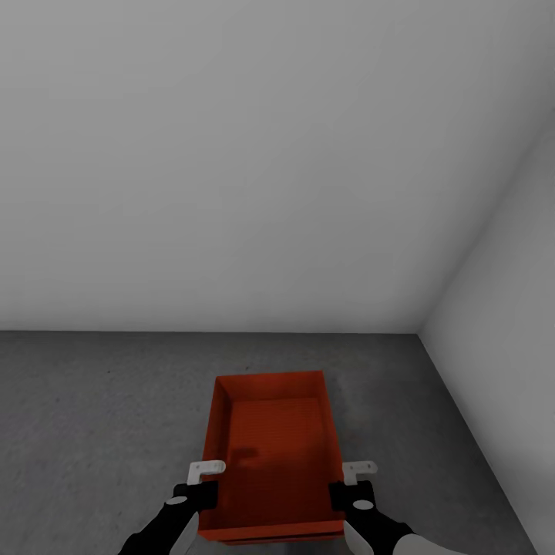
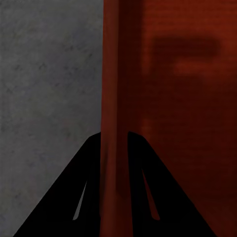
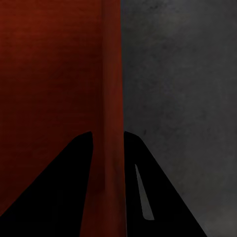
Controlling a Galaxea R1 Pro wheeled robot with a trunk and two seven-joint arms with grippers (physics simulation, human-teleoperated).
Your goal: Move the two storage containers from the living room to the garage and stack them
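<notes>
The robot faces a corner of the garage, pale grey walls ahead and at the right, with the dark concrete floor below. One orange-red bin is held out in front between both arms, open side up and empty. Whether its base already rests on the floor or hangs just above it cannot be told from these views. No second bin is in sight.

The left claw is clenched on the bin's left wall, one finger inside and one outside, as the left wrist view shows. The right claw grips the right wall in the same way. In the head view, both grasps sit near the end of the bin closest to the robot.

The bin looks stiff and light: plain straight walls, no lid, nothing inside. The walls are thin and probably smooth, so a pinch could slip if the bin tilts, and holding near one end likely lets the far end sag. Matching pinches on opposite walls, closer to the middle, would carry it more level. It seems sturdy enough to bear a twin stacked on top.
</notes>
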